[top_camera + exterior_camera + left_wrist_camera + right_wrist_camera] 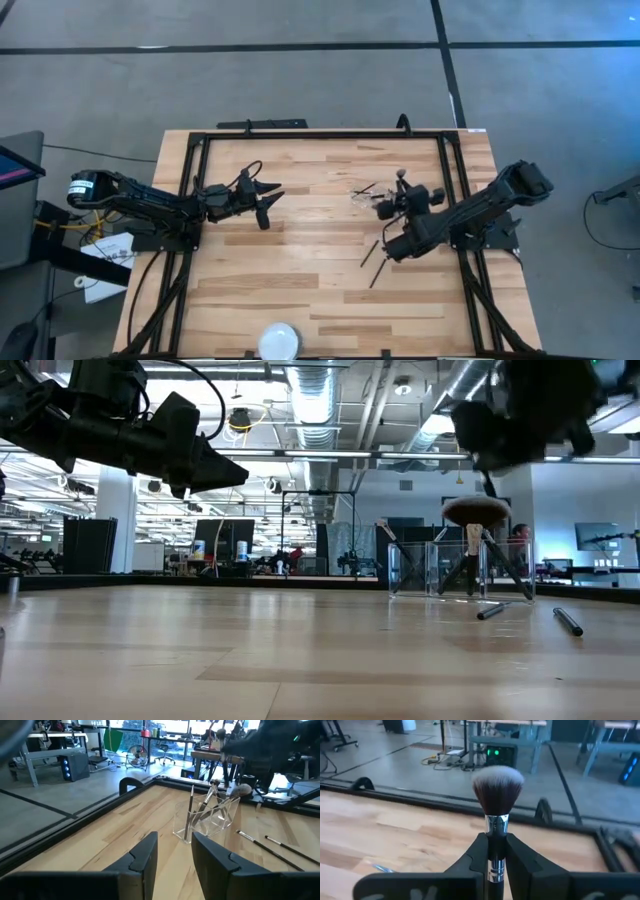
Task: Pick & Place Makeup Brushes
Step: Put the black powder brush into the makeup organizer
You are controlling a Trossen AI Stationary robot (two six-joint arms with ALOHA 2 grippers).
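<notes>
High view, starting at the near edge: a round white dish (pixel 279 341) sits on the tabletop (pixel 300 290), well apart from everything else. Farther in, right of centre, two makeup brushes (pixel 374 262) lie flat side by side, their long axes running from near-left to far-right, just beside the right arm.

Beyond them the right end effector (pixel 397 203) hovers over the clear plastic holder (pixel 366 194), which stands toward the far right of the tabletop with several thin brushes already leaning inside it. In the right wrist view its two fingers are clamped on the silver ferrule and dark handle of a fluffy-headed brush (pixel 497 790), the handle standing upright across the fingers and the dark, pale-tipped head pointing up. In the low view that brush's handle end points down toward the holder (pixel 462 568), shaft close to upright. My reading is that the coming move turns on this alignment: the brush is above the holder's opening, so a descent along its own long axis and then a release would seat it. The right arm is clearly the nearer one for this.

At about the same depth on the left, the left end effector (pixel 264 199) waits above bare wood, fingers (pixel 145 856) apart and empty, pointed toward the holder (pixel 209 818).
</notes>
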